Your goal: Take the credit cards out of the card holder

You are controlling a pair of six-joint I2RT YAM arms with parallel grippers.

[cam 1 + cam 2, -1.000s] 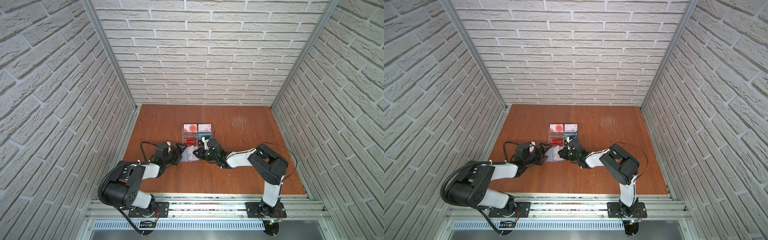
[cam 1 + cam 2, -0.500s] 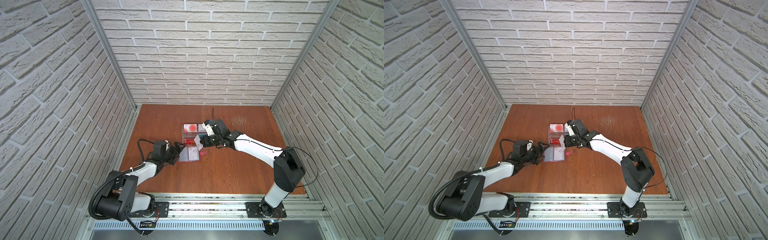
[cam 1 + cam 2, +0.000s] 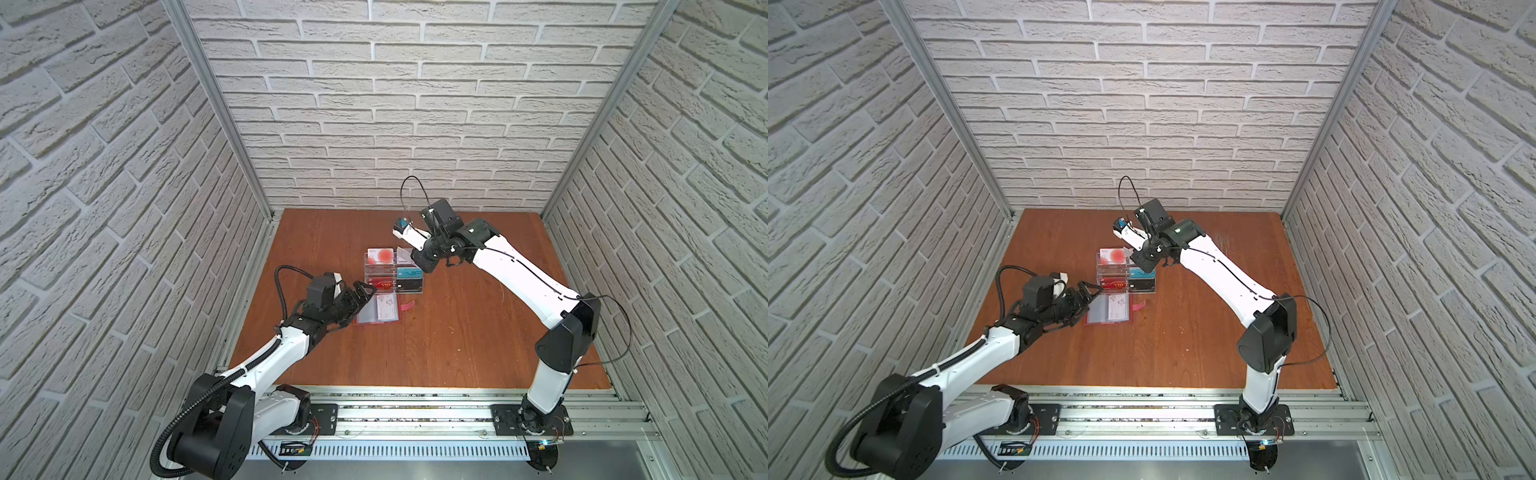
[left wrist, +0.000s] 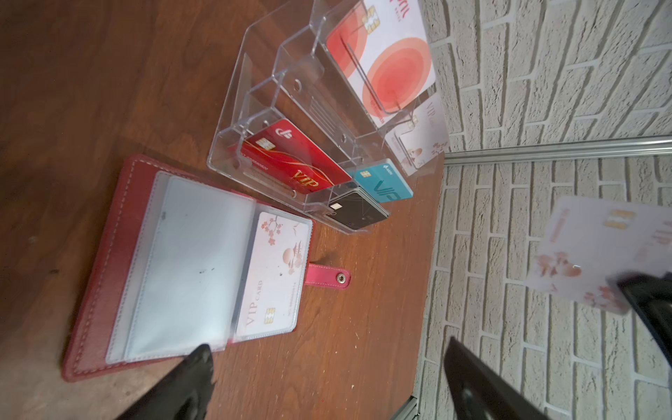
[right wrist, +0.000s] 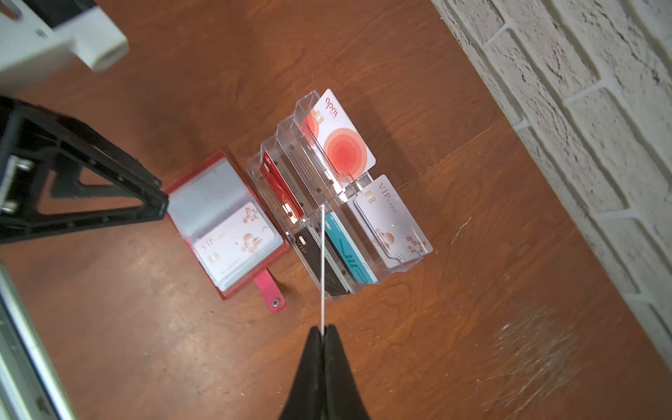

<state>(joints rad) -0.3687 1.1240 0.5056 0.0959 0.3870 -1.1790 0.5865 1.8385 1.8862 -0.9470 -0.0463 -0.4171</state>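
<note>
The brown wooden table (image 3: 457, 340) sits in a booth of white brick walls (image 3: 395, 104), with a metal rail (image 3: 415, 411) along its front edge. A second ago the right arm (image 3: 511, 270) was folded low, its gripper down at the red card holder (image 4: 120, 225) beside the left one. Now it is stretched out and the right gripper (image 5: 323, 329) is lifted above the clear rack (image 4: 232, 127), fingers pressed together on a white card (image 5: 322, 254) seen edge-on. The left gripper (image 3: 365, 291) has stayed at the holder's left side, fingers spread wide with nothing between them. The holder lies open and flat just in front of the rack, its snap tab (image 4: 327, 278) sticking out to the right. One pale blossom card (image 4: 272, 276) sits in a clear sleeve. The rack holds a red-circle card (image 4: 389, 65), a red card (image 4: 294, 160), a teal card (image 4: 385, 182), a black card (image 4: 358, 212) and a second blossom card (image 5: 392, 222). The held card hangs over the rack's right-hand slots.
</note>
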